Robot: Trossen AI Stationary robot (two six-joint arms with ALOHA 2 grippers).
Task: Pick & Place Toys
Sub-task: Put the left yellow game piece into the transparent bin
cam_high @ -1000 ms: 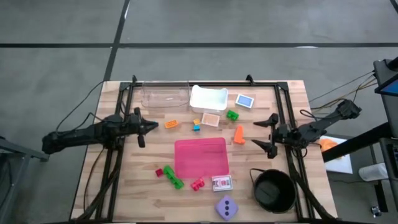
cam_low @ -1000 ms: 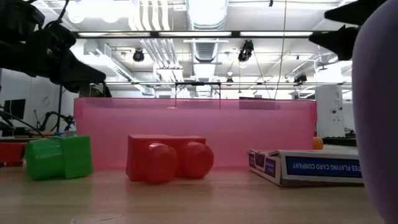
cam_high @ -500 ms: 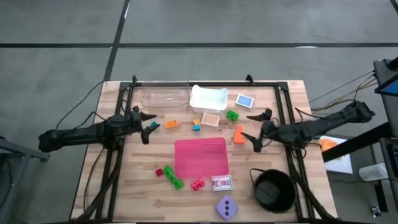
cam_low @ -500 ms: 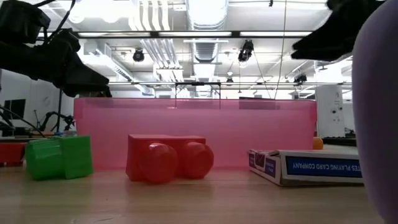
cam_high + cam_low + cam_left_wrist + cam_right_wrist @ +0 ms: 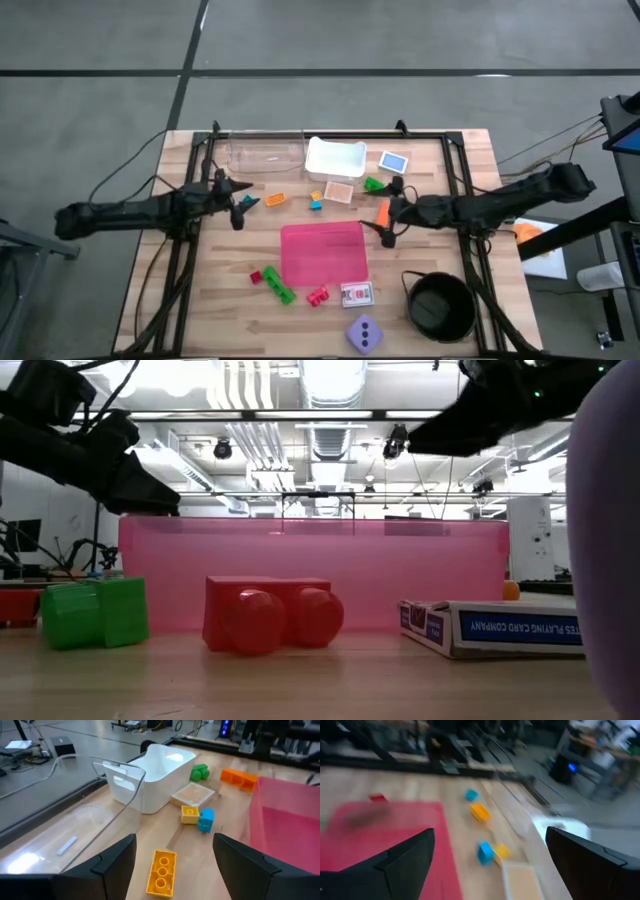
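Toys are scattered over the wooden desk (image 5: 470, 160) around a pink bin (image 5: 322, 252). At the bin's near left a red brick (image 5: 256, 276) and a green brick (image 5: 277, 286) are seen, with a second red brick (image 5: 318, 296) and a card box (image 5: 357, 294) at its near edge; the lilac die (image 5: 365, 333) lies nearer still, left of the black bowl (image 5: 440, 306). Beyond the bin, a yellow-orange brick (image 5: 275, 199), a small yellow and blue pair (image 5: 316, 201) and a tan square tile (image 5: 339, 192) are laid in a row, with a green piece (image 5: 373, 184) to their right and a white tray (image 5: 334, 157) and a clear container (image 5: 262, 153) farther back. The left gripper (image 5: 240, 200) is held just left of the yellow-orange brick (image 5: 161, 872), its fingers spread wide and nothing between them. The right gripper (image 5: 389, 212) is positioned at the bin's far right corner, over an orange brick (image 5: 382, 214), also wide open and empty; whether the brick is touched cannot be told.
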